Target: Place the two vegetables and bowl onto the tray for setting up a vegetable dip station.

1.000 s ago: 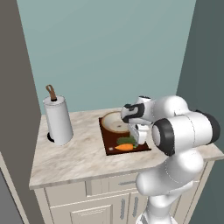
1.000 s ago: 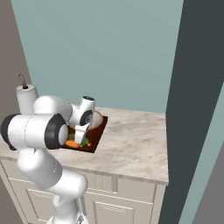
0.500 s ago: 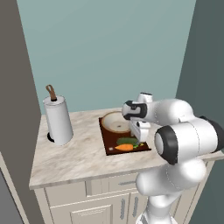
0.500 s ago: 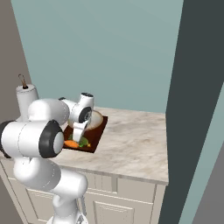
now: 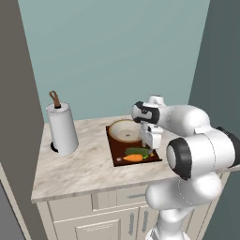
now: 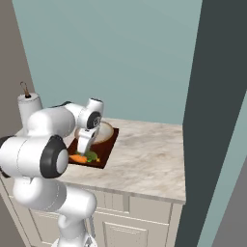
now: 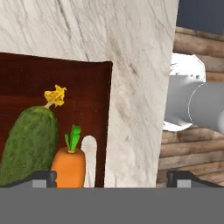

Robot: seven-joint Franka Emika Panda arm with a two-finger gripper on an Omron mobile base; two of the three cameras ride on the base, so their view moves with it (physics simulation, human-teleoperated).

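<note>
The dark reddish-brown tray (image 5: 118, 151) (image 6: 107, 149) (image 7: 65, 87) lies on the marble counter. The tan bowl (image 5: 125, 131) (image 6: 104, 132) sits on its far half. On the near half the green cucumber (image 5: 137, 151) (image 6: 91, 155) (image 7: 28, 146) and the orange carrot (image 5: 133, 158) (image 6: 79, 157) (image 7: 69, 166) lie side by side. My gripper (image 5: 151, 146) (image 6: 85, 147) (image 7: 111, 179) hangs open just above the tray's near end, over the vegetables, holding nothing. In the hand view its fingertips (image 7: 43, 177) stand wide apart, with the carrot and the tray's slot handle (image 7: 89, 162) between them.
A paper towel roll (image 5: 62, 128) (image 6: 27, 106) on a holder stands at the counter's left end. A wall runs along the back, and a dark tall panel (image 6: 212, 96) borders the counter on the right. Bare marble (image 6: 144, 154) stretches right of the tray.
The arm's elbow has swung a little outward and lower. The hand has stayed over the tray with its jaws open. Bowl, cucumber and carrot have not moved.
</note>
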